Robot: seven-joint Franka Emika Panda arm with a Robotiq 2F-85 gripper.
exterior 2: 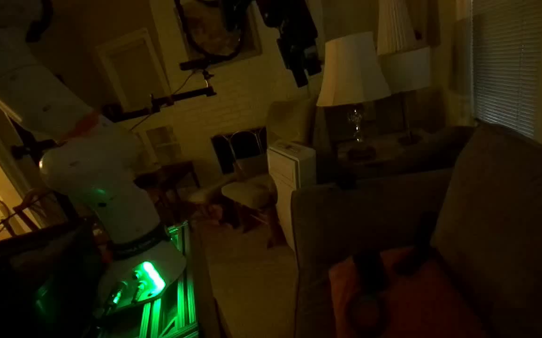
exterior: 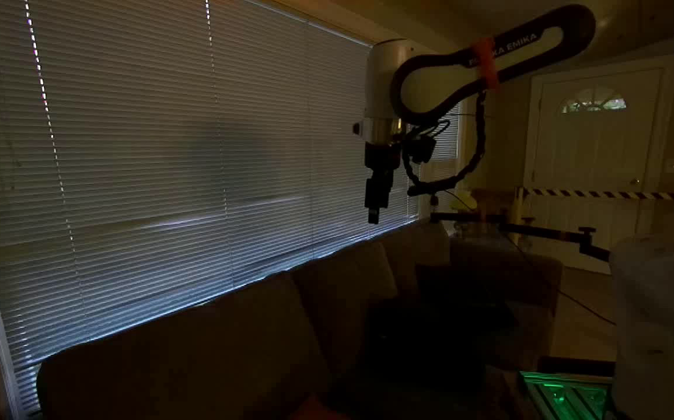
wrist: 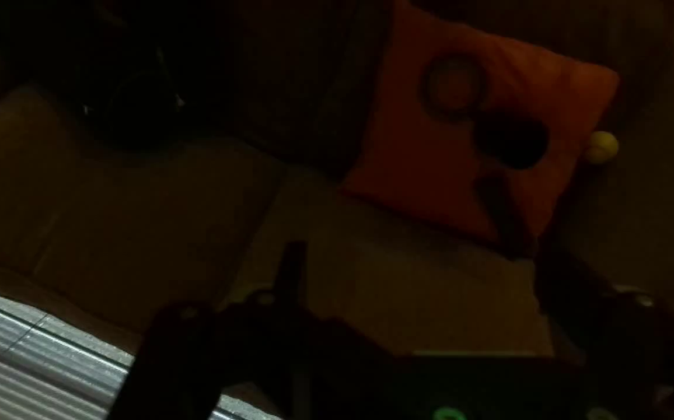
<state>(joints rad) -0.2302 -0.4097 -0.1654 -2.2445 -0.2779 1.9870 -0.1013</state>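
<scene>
Gripper (exterior: 373, 214): jaws spread apart, above the couch (exterior: 196, 350). Orange cushion (wrist: 407, 146): on the couch's seat, bearing dark items (wrist: 513, 140), too dim to identify; pale ball (wrist: 603, 147) just beside it. Surroundings, dimly lit: window blinds (exterior: 161, 151), white door (exterior: 596, 157), table lamp (exterior 2: 353, 70), chair (exterior 2: 250, 193).

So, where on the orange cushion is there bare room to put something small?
In the wrist view, the orange cushion looks bare below the dark ring, left of the dark bar; also near its top-right corner. Crowded: around the dark lump, between ring and bar.
</scene>
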